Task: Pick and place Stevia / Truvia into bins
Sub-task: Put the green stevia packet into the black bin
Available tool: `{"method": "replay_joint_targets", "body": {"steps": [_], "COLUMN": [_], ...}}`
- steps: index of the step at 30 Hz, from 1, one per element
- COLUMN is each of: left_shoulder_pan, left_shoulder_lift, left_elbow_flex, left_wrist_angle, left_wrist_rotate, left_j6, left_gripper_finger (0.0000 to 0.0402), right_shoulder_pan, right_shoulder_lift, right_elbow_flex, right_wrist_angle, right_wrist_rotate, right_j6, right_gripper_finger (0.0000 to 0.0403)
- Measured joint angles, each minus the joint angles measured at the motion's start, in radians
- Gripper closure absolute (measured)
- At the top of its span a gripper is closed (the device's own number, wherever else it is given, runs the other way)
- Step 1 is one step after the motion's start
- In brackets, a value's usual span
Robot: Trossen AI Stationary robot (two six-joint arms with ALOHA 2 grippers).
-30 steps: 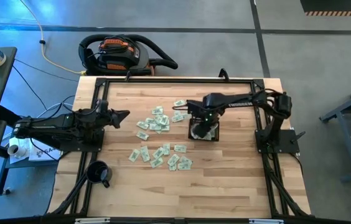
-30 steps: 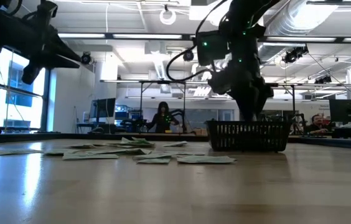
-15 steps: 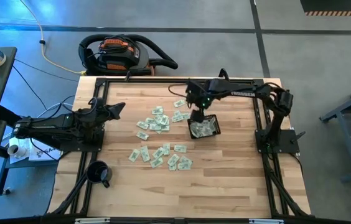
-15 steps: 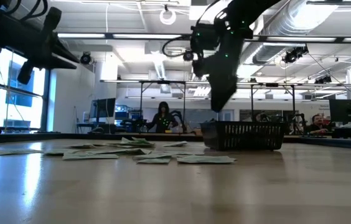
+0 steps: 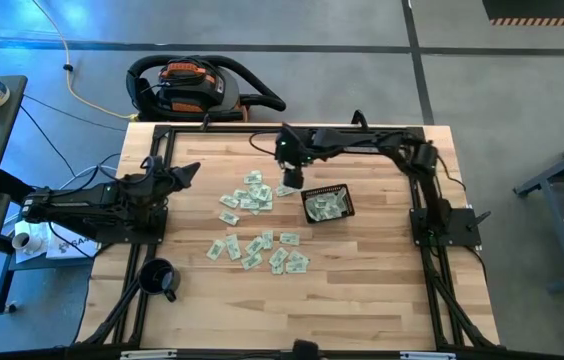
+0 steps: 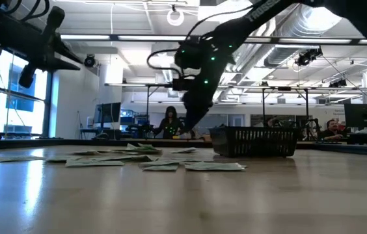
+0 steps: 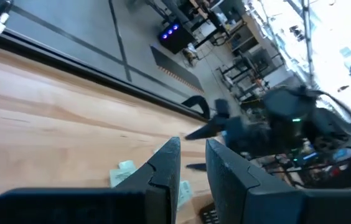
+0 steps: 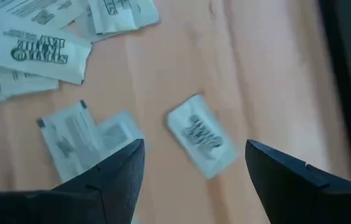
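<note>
High view: right gripper [image 5: 289,180] had left the black basket [image 5: 325,205], moving to 10 o'clock over the Stevia sachets [image 5: 246,196] on the counter [image 5: 382,270]; right wrist view: it was wide open and empty above one sachet [image 8: 201,135], next pick likely.

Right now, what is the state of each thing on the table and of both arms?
Small black mesh basket: upright, holds some sachets.
Pale green and white paper sachets: lying flat, scattered on the wood.
Round black mug: upright.
Right gripper: fingers open, empty, above sachets.
Left gripper: waiting, holds nothing.
</note>
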Motion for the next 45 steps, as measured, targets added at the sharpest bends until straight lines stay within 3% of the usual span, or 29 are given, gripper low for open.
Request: {"method": "replay_joint_targets", "body": {"steps": [5, 11, 14, 30, 34, 42, 45], "left_shoulder_pan": [0.0, 0.0, 0.0, 0.0, 0.0, 0.0, 0.0], "left_shoulder_lift": [0.0, 0.0, 0.0, 0.0, 0.0, 0.0, 0.0], "left_elbow_flex": [0.0, 0.0, 0.0, 0.0, 0.0, 0.0, 0.0], "left_wrist_angle": [0.022, 0.022, 0.022, 0.014, 0.014, 0.013, 0.014], "left_wrist_rotate": [0.012, 0.033, 0.047, 0.047, 0.047, 0.049, 0.05], "left_j6": [0.0, 0.001, 0.002, 0.059, 0.061, 0.069, 0.084], "left_gripper_finger": [0.0291, 0.0291, 0.0291, 0.0291, 0.0291, 0.0291, 0.0291], "right_shoulder_pan": [-0.027, -0.046, -0.051, -0.072, -0.084, -0.108, -0.106], "right_shoulder_lift": [0.122, 0.266, 0.305, 0.372, 0.379, 0.382, 0.384], "right_elbow_flex": [0.18, 0.418, 0.516, 0.527, 0.526, 0.532, 0.547], "right_wrist_angle": [-0.159, -0.334, -0.42, -0.488, -0.512, -0.554, -0.613], "right_wrist_rotate": [-0.08, -0.037, -0.07, -0.053, -0.062, -0.08, -0.035], "right_j6": [0.05, 0.006, -0.025, -0.063, -0.058, -0.018, -0.014], "right_gripper_finger": [0.0134, 0.0136, 0.0137, 0.0153, 0.0184, 0.0318, 0.0339]}}
